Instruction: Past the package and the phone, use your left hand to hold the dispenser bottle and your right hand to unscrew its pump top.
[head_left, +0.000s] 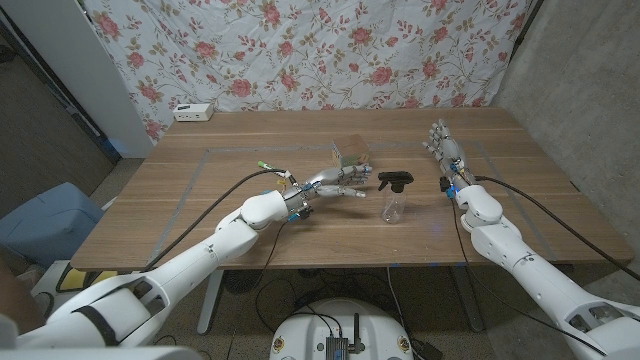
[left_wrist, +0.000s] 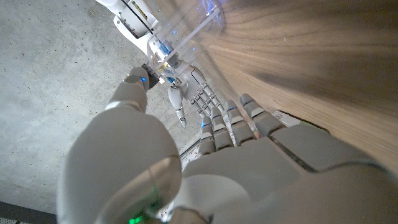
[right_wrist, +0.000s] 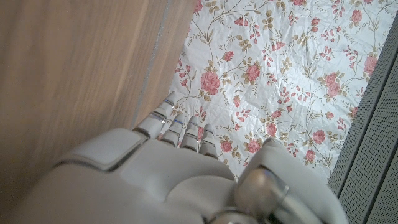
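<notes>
White-shelled arms (head_left: 200, 262), black cables (head_left: 215, 205)

The left arm (head_left: 200, 255) reached in from the bottom left corner of the head view, stretched diagonally over the table toward its middle, a black cable running along it. Its left hand (head_left: 335, 184) was held out at the end of the arm with the fingers (head_left: 355, 178) extended and slightly apart, holding nothing. The right arm (head_left: 520, 255) came in from the bottom right corner and angled up toward the far side of the table. Its right hand (head_left: 446, 152) pointed away from the robot, fingers straight and close together, and it gripped nothing. In the left wrist view the left hand's fingers (left_wrist: 225, 122) reached forward, uncurled.
</notes>
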